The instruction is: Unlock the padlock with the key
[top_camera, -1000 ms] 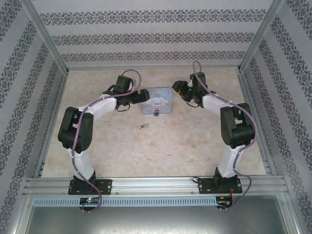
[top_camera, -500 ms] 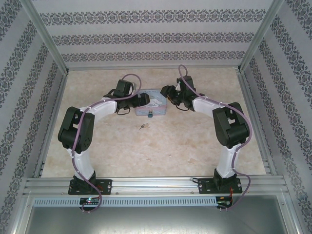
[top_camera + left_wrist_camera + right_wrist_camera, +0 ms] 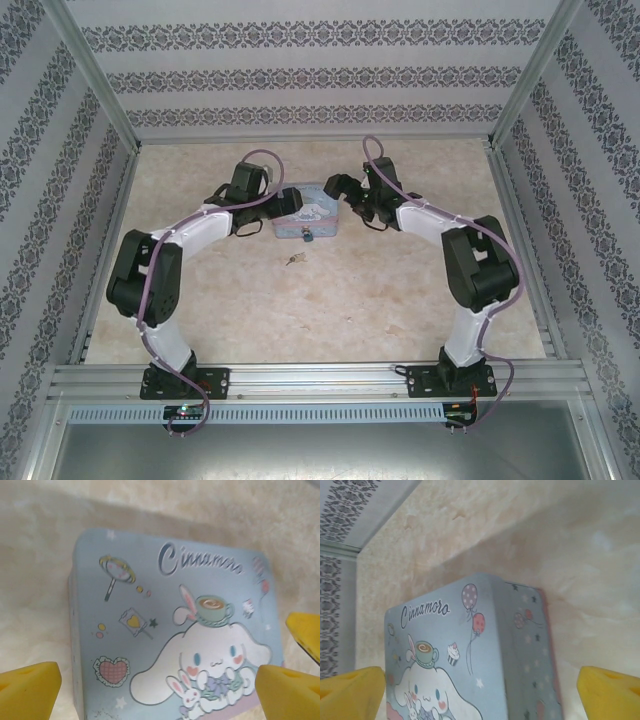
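Left arm and right arm have closed on the tin, jaws wide above it; the key lies unmoved.

We see the whole surface from high above and behind the arm bases, looking down and forward. Our wrist cameras peer out between the fingertips of the left end effector and the right end effector. Each sits close above the pale blue tin, which all three views share.
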Robot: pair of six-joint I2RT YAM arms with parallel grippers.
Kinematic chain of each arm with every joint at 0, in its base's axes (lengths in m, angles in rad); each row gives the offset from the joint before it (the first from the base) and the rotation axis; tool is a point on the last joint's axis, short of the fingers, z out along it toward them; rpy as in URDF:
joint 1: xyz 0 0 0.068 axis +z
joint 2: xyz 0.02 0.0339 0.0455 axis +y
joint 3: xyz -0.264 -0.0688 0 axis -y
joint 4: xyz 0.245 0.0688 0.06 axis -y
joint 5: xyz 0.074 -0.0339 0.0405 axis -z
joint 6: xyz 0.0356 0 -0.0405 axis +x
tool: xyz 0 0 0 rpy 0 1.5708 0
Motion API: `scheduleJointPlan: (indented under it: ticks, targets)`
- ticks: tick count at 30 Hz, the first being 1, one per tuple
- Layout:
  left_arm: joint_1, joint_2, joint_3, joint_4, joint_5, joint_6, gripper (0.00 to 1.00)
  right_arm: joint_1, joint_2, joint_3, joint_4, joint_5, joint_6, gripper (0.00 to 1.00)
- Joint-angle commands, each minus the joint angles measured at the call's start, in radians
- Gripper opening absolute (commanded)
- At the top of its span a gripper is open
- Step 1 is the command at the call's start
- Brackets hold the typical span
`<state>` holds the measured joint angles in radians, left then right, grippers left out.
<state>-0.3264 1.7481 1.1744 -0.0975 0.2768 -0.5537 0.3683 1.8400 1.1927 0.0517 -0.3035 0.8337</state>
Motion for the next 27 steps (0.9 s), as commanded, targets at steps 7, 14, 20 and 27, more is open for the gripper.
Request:
scheduleJointPlan:
  ticks: [7,14,20,27]
  targets:
    - [-0.007,-0.197,-0.088,0.018,-0.035,0.058,1.0,0.047,-0.285,-0.041,-0.24,0.413,-0.37,0.98]
    - [-0.022,-0.282,-0.162,-0.036,0.022,0.11,1.0,0.158,-0.353,-0.068,-0.271,1.202,-0.561,0.98]
    - [-0.071,-0.304,-0.202,-0.108,0.016,0.178,1.0,0.159,-0.482,-0.103,-0.364,0.963,-0.618,0.98]
    - [-0.15,-0.263,-0.211,-0.218,-0.08,0.276,0.98,0.119,-0.694,-0.336,-0.3,0.584,-0.423,0.98]
